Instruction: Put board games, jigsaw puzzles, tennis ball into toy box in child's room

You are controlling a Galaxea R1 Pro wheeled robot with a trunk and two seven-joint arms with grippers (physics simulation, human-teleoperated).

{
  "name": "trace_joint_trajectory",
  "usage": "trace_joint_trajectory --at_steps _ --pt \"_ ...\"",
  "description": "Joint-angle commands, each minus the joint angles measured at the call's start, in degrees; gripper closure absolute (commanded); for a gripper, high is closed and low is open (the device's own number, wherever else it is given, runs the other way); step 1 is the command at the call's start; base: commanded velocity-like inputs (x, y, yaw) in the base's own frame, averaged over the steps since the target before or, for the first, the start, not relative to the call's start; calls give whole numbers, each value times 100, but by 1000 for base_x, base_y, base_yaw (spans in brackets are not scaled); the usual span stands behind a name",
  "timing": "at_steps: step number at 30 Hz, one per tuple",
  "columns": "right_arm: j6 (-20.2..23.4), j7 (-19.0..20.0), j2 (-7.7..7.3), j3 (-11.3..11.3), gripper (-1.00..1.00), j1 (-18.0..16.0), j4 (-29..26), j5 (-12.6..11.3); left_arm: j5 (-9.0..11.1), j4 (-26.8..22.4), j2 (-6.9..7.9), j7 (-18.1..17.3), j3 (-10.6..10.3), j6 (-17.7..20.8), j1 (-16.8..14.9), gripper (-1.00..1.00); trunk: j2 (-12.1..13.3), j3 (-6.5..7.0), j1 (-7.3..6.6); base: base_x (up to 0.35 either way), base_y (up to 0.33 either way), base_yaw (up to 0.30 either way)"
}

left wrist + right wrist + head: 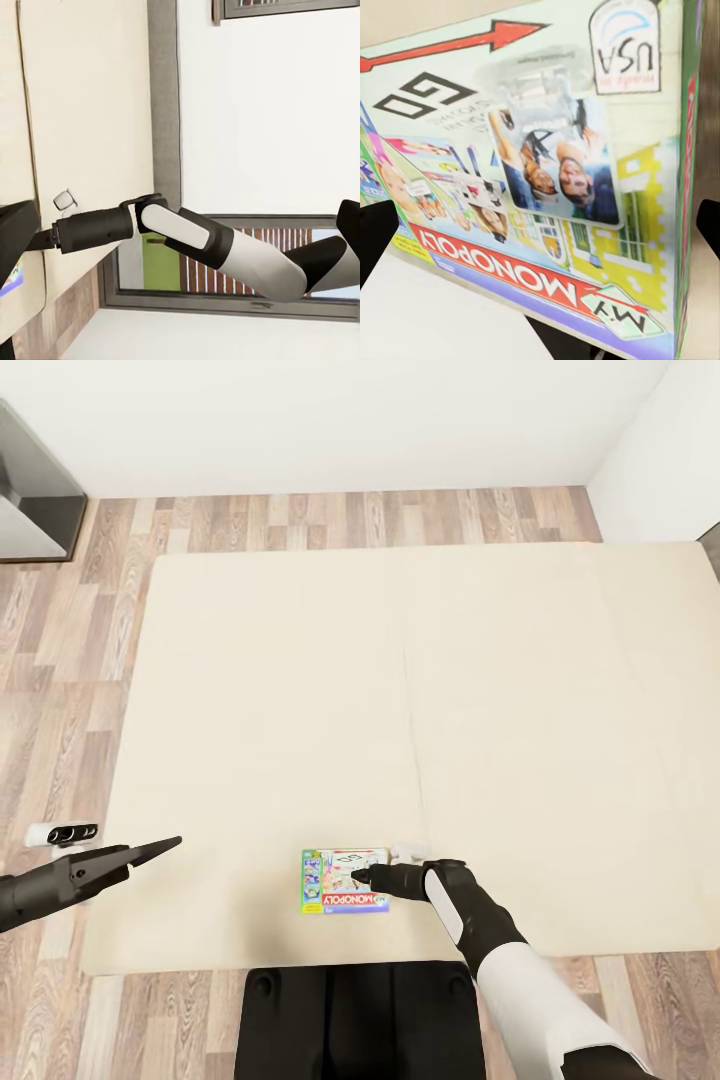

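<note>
One board game [345,881], a white-green Monopoly box with a red strip, lies flat on the beige bed [400,690] close to its near edge. My right gripper [360,877] is down on the box. In the right wrist view the printed lid [540,172] spans the space between the two dark fingers [375,236], which stand wide apart, so the gripper is open. My left gripper [168,846] hovers open over the bed's near left corner with nothing in it. A sliver of the box [10,282] shows beside its finger [16,229].
The small white object [408,850] just beyond the game is my right wrist camera. The white and black item [62,832] at left is my left wrist camera. A dark cabinet [35,490] stands at far left. My base [360,1020] touches the bed's near edge.
</note>
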Motion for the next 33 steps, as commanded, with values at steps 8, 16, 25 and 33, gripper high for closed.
trace_joint_trajectory --at_steps 8,16,25,33 --pt "31 -6 0 2 -100 -1 -7 -27 -2 0 2 -22 -1 58 -1 -100 -9 -6 3 0 109 0" --pt "37 -6 0 2 -100 -1 -7 -27 -2 0 2 -22 -1 58 -1 -100 -9 -6 3 0 110 0" --pt "40 -6 0 2 -100 -1 -11 -27 -2 0 2 -22 -1 62 -1 -100 -9 -6 3 0 26 0" --pt "40 -6 0 2 -100 -1 -15 -27 -2 0 2 -22 -1 61 -1 -100 -9 -6 3 0 2 0"
